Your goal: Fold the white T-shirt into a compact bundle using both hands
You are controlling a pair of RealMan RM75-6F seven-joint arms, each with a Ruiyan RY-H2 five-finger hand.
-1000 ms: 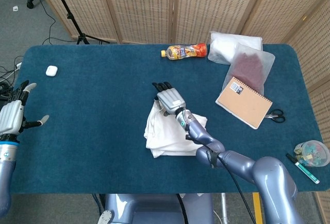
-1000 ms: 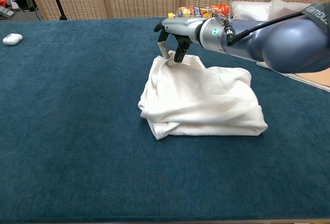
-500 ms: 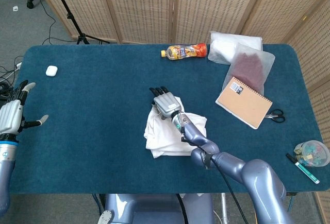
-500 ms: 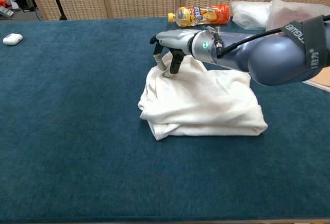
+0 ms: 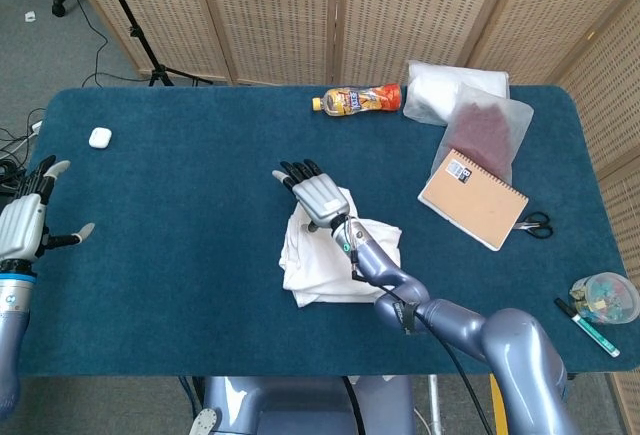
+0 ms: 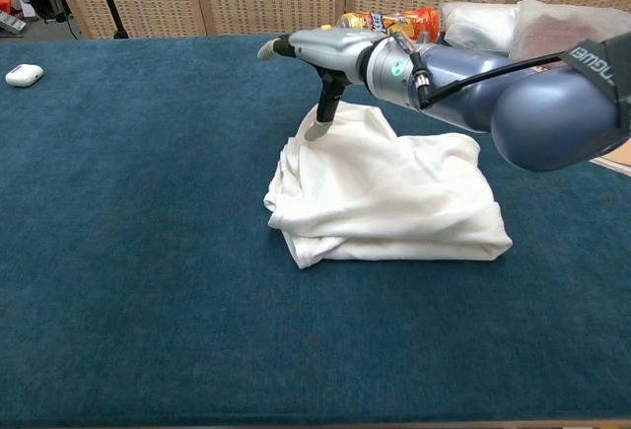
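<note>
The white T-shirt (image 5: 335,255) lies as a crumpled folded bundle in the middle of the blue table (image 5: 200,205); the chest view shows the T-shirt (image 6: 394,197) with a raised far-left corner. My right hand (image 5: 311,193) hovers over that corner with its fingers stretched out and apart. From the chest, the right hand (image 6: 320,54) is above the cloth, with one finger hanging down to the corner's edge and nothing held. My left hand (image 5: 27,220) stays over the table's left edge, fingers spread and empty, and the chest view does not show it.
An orange drink bottle (image 5: 357,100) lies at the back, next to plastic bags (image 5: 455,85). A brown notebook (image 5: 472,198), scissors (image 5: 535,223), a pen (image 5: 588,327) and a small container (image 5: 605,297) sit on the right. A white earbud case (image 5: 99,137) is far left.
My right hand has uncurled its fingers from the shirt's far-left corner, let it go and risen slightly toward the left. The left hand has not moved.
</note>
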